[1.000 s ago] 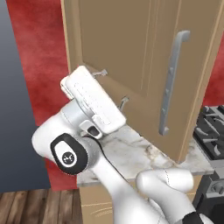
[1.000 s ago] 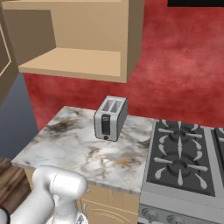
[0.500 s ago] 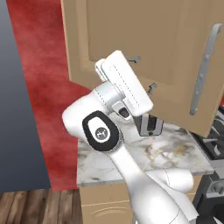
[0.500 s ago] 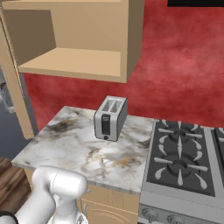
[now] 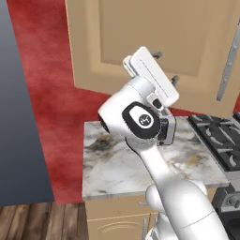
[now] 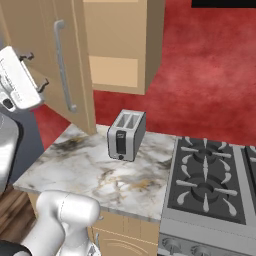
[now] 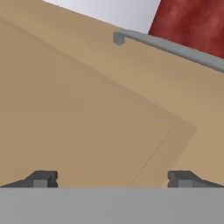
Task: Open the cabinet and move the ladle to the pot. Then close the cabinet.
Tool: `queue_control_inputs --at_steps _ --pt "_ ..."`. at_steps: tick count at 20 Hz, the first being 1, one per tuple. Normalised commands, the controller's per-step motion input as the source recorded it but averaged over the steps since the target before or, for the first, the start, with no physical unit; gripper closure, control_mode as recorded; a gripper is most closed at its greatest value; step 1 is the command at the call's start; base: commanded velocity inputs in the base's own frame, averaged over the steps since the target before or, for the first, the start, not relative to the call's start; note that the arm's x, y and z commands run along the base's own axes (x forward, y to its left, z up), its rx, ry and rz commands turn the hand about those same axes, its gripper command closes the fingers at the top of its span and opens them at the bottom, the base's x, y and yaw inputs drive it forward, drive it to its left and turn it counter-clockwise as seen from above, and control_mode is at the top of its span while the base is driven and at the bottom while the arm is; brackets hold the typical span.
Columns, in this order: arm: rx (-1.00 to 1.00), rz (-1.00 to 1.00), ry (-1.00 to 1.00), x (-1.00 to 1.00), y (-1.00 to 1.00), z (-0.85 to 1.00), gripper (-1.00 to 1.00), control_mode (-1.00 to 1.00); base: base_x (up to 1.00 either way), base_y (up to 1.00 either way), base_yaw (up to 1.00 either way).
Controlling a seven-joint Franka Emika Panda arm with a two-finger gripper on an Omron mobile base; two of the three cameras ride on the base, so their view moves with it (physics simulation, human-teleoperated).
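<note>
Hand view shows me the light tan wooden cabinet door (image 7: 87, 109) with its recessed panel close in front, and its long silver bar handle (image 7: 175, 48) running off toward the upper right, while my two dark fingertips stand wide apart at the bottom, so the claw (image 7: 109, 179) is released and grasps nothing. From the right base view, the same door (image 6: 45, 55) now hangs swung partway across the cabinet's open front, where a second ago the box stood wide open and bare; my white hand (image 6: 20, 75) presses near its outer face, beside the handle (image 6: 62, 65). I judge I am on the closing step. A silver two-slot toaster (image 6: 126, 135) sits on the marbled counter (image 6: 75, 165), beside a dark stove (image 6: 210, 175). I cannot make out ladle or pot.
</note>
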Motion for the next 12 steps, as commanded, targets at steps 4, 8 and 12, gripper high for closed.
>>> queue_control_inputs --at_steps 4,8,12 --pt "0.0 0.2 0.13 0.71 -0.42 0.11 -1.0 -1.0 0.0 0.0 0.0" --pt "0.0 0.2 0.15 0.7 -0.47 0.29 -1.0 -1.0 0.0 0.0 0.0" --pt "0.0 0.21 0.16 0.64 -0.46 0.31 -1.0 -1.0 0.0 0.0 0.0"
